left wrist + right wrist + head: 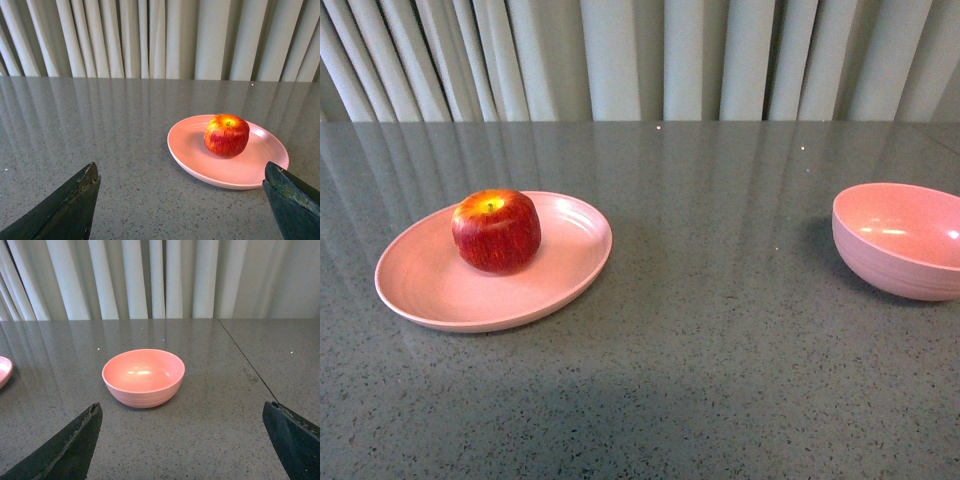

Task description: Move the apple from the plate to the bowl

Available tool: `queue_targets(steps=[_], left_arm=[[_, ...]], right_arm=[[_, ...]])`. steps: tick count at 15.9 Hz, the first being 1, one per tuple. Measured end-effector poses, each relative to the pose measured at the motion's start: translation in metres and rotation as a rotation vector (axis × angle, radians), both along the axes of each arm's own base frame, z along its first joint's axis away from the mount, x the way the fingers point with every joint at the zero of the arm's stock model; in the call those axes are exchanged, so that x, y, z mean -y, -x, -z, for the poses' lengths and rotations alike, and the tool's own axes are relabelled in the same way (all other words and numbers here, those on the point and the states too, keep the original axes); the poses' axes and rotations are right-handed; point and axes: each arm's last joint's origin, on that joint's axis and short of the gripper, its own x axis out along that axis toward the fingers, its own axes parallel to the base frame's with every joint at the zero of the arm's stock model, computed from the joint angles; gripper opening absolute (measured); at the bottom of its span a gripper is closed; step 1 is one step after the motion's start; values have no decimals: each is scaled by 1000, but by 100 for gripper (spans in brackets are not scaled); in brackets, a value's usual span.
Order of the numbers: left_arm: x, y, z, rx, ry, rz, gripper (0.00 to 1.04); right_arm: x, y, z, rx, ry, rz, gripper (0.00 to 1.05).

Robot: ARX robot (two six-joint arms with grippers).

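A squat red apple (497, 231) with a yellow patch round its stem sits on the wide pink plate (430, 290) at the left of the front view. The deep pink bowl (900, 240) stands empty at the right edge. Neither arm shows in the front view. In the left wrist view my left gripper (181, 172) is open, well short of the plate (235, 172) and the apple (226, 135). In the right wrist view my right gripper (181, 412) is open with the bowl (143, 377) some way ahead of it and nothing between its fingers.
Everything rests on a grey speckled tabletop (720, 360). A pale pleated curtain (640, 60) hangs behind the far edge. A seam in the tabletop (245, 360) runs past the bowl in the right wrist view. A wide stretch of bare tabletop separates plate and bowl.
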Motion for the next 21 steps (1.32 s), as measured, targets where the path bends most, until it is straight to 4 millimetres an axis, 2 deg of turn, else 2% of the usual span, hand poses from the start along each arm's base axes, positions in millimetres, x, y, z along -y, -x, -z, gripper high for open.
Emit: queue_targets(steps=[14, 16, 17, 20, 21], left_arm=[[0, 0, 0, 0, 0, 0, 98], [0, 0, 0, 0, 0, 0, 98], [0, 0, 0, 0, 0, 0, 98], [0, 0, 0, 0, 0, 0, 98], [0, 0, 0, 0, 0, 0, 98]], right_arm=[[0, 0, 0, 0, 0, 0, 98], [-1, -3, 2, -87, -143, -23, 98], [2, -12, -26, 1, -226, -16, 98], [6, -39, -61, 56, -233, -4, 98], [7, -64, -71, 26, -218, -2, 98]])
